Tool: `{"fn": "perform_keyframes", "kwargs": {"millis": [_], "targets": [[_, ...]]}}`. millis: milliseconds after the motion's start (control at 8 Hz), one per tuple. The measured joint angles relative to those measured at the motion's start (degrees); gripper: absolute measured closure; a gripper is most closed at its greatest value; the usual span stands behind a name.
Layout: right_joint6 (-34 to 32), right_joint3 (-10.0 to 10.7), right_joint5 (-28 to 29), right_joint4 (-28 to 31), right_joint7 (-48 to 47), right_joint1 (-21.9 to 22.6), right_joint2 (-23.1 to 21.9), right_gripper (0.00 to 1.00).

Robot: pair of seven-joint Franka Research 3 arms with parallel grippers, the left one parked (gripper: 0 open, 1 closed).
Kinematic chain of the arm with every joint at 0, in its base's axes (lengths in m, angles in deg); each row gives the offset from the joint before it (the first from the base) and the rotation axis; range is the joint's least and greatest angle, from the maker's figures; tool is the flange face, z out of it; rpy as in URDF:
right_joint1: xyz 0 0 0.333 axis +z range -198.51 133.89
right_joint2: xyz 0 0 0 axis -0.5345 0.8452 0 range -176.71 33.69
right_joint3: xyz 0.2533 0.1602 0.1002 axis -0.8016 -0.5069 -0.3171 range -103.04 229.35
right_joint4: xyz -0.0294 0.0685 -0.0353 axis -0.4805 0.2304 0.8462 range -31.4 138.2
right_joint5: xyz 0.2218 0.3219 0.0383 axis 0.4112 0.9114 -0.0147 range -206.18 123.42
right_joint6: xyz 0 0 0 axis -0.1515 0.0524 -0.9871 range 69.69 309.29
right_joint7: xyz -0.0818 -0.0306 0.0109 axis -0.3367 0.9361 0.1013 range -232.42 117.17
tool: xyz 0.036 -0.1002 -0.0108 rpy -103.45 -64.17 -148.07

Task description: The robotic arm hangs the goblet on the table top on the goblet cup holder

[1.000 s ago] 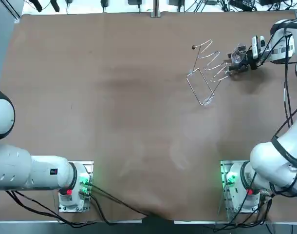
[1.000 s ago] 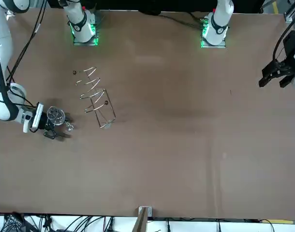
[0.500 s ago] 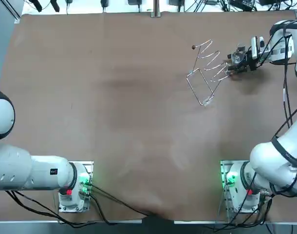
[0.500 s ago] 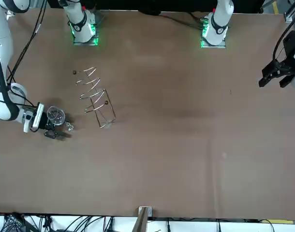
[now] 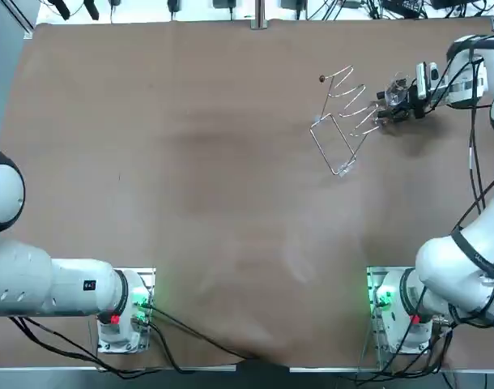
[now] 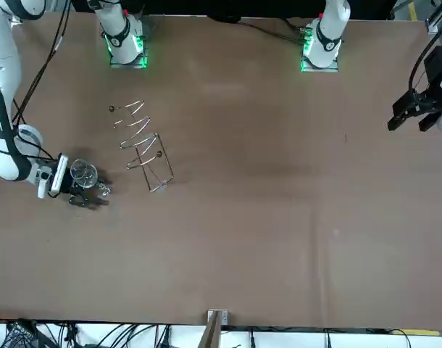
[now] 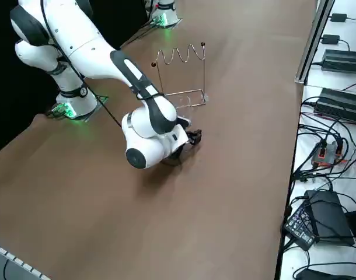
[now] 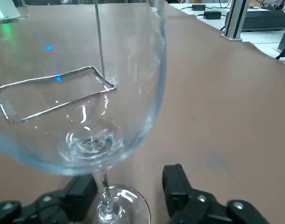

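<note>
Your right hand (image 5: 390, 112) sits low over the desk (image 5: 190, 162) at about 2 o'clock in the overhead view, reaching in from 3 o'clock. It is open. In the wrist view the two black fingers (image 8: 175, 186) stand well apart with the stem of the goblet (image 8: 86, 107) between them. The stem is just beside one finger, with a clear gap to the other.

The goblet (image 5: 398, 83) is upright inside that open hand, with its bowl above the fingers and its foot down between them. You cannot tell from these views whether the foot rests on the desk. It is not hung on the holder.

The wire cup holder (image 5: 340, 121) stands on the desk just beside the goblet, at roughly 8 o'clock from it in the overhead view. Its zigzag top rail is nearest the hand.

From across the desk the goblet (image 6: 83, 172) and hand (image 6: 90, 197) appear apart from the holder (image 6: 141, 141). From the right side, the arm's wrist hides part of the goblet and most of the hand (image 7: 192, 137), and the holder (image 7: 181, 76) stands beyond it.
</note>
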Motion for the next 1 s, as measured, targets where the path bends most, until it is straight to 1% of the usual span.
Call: {"fn": "perform_keyframes", "kwargs": {"millis": [625, 875, 1000], "targets": [[0.0, 0.2, 0.0, 0.3, 0.0, -0.4, 0.0, 0.19], [0.0, 0.3, 0.0, 0.3, 0.1, -0.5, 0.0, 0.24], [0.0, 0.3, 0.0, 0.3, 0.1, -0.5, 0.0, 0.32]]}}
